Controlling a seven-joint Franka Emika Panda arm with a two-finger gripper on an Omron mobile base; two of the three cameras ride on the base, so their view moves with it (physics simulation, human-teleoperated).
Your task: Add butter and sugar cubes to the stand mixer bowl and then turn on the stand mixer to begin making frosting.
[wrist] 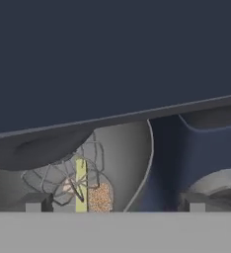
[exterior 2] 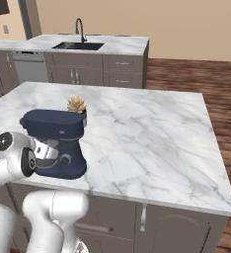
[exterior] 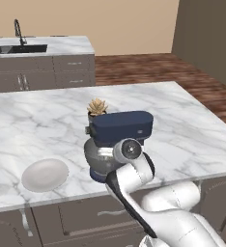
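Butter [wrist: 81, 184] stands as a pale yellow-green stick inside the stand mixer bowl [wrist: 130, 158], just ahead of the gripper [wrist: 115, 201], with a tan sugar cube [wrist: 99, 196] touching it on one side and the wire whisk [wrist: 63, 178] crossing in front. The gripper's two dark fingertips [wrist: 37, 201] stand wide apart, released, holding nothing. Above and beyond the hand spreads the navy head of the stand mixer [exterior: 122, 126], which sits near the front edge of a white marbled island counter [exterior: 182, 120]. A white plate [exterior: 45, 174] lies off to the arm's left, a small potted succulent [exterior: 96, 108] behind the mixer. Farther back are a sink counter with a dark faucet [exterior 2: 80, 27], a wood floor [exterior 2: 186, 79] and tan walls.
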